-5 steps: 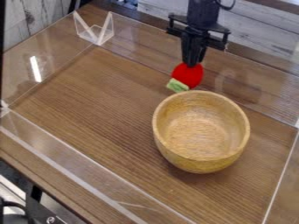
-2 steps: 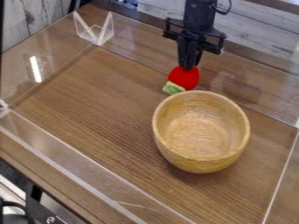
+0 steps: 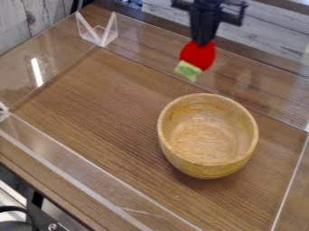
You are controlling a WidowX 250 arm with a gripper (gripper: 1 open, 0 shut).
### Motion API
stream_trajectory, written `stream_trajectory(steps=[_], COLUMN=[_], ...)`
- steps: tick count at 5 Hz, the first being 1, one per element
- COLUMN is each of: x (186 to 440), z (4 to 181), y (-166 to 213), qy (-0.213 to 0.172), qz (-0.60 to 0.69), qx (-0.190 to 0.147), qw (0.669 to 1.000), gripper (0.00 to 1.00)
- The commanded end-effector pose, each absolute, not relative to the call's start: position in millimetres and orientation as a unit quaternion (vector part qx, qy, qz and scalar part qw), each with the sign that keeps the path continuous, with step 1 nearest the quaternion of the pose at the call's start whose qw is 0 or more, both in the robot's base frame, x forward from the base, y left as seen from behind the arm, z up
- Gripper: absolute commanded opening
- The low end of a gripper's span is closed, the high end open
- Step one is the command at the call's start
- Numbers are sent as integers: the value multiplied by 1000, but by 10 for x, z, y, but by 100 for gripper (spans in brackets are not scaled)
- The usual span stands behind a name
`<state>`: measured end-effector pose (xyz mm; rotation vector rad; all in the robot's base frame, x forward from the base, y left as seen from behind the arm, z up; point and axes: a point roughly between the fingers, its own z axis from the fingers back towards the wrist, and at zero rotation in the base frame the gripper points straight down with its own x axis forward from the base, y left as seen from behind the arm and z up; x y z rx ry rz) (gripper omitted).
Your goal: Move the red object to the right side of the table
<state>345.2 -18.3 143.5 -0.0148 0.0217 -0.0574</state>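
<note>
Camera view, nearest first: a low clear acrylic wall borders the brown wood-grain table. Beyond it, right of centre, sits a round light wooden bowl. Farther back, past the bowl's far rim, the small red toy strawberry hangs clear of the wood, green cap lowest, clenched in the black gripper, which points straight down. A second ago the strawberry rested on the table beside the bowl.
</note>
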Motion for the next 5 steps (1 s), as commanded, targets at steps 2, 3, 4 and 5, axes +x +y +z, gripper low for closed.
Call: stream_trajectory(steps=[2,3,4,5], x=[3035,2808,2651,2509], z=[1628,1594,1594,1497], y=[-750,-993,-1182,-1325], qy=[-20,-26,-35,-37], qz=[-38,-29,-28,-23], qx=[-24,-38,-51,-64], qw=[999,999,998,997], gripper=[0,0,0,0])
